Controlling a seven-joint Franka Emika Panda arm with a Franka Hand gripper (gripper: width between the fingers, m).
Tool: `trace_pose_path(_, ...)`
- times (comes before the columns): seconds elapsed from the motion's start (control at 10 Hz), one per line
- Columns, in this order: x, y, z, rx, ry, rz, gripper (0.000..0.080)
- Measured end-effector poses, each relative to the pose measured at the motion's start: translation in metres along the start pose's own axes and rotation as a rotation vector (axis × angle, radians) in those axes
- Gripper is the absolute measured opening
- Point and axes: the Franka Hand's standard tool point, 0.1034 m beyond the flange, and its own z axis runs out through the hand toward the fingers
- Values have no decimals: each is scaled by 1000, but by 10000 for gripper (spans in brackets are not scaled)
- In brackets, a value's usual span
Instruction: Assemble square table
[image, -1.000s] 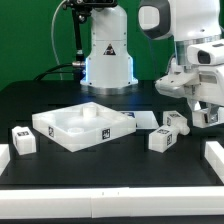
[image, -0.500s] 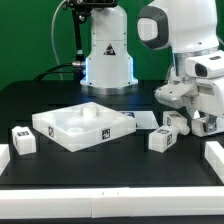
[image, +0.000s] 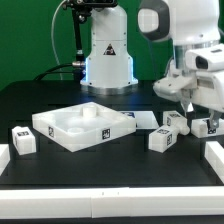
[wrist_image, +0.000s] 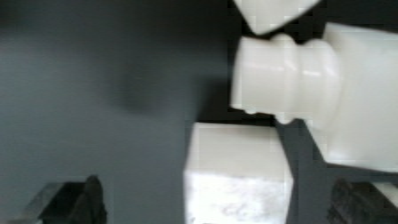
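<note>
The square tabletop (image: 82, 125), a white slab with corner holes, lies left of centre in the exterior view. One tagged white leg (image: 22, 140) lies at the exterior view's left. Three more legs (image: 161, 138) (image: 174, 121) lie to the right of the slab. My gripper (image: 207, 126) hangs low over the table at the exterior view's right, at the rightmost of those legs. In the wrist view the gripper (wrist_image: 222, 205) is open, its dark fingers (wrist_image: 75, 200) wide apart. A white leg (wrist_image: 240, 175) lies between them, untouched. Another leg with a ridged end (wrist_image: 311, 85) lies beyond it.
The marker board (image: 146, 120) lies flat behind the right-hand legs. Plain white blocks sit at the table's left edge (image: 3, 160) and right edge (image: 214, 155). The robot base (image: 105, 55) stands at the back against a green backdrop.
The wrist has barely moved, with the fingers still low beside the right-hand legs. The slab and other legs have not moved, but the leg between the fingers has been released onto the table.
</note>
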Motion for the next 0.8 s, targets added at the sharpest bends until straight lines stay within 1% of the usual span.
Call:
trace_pose_path(0.1,-18,3,-12,13,-26,-43,643)
trace_pose_path(0.2,-44,11,-26,20,-53,-80,648)
trace_pose_path(0.3,-55,18,-31,5,-59,-65,648)
trace_pose_path(0.4,-49,14,-26,11,-53,-50,649)
trace_pose_path(0.6,-54,14,-24,16,-53,-56,649)
trace_pose_path(0.8,-69,9,-4,46,-47,-82,649)
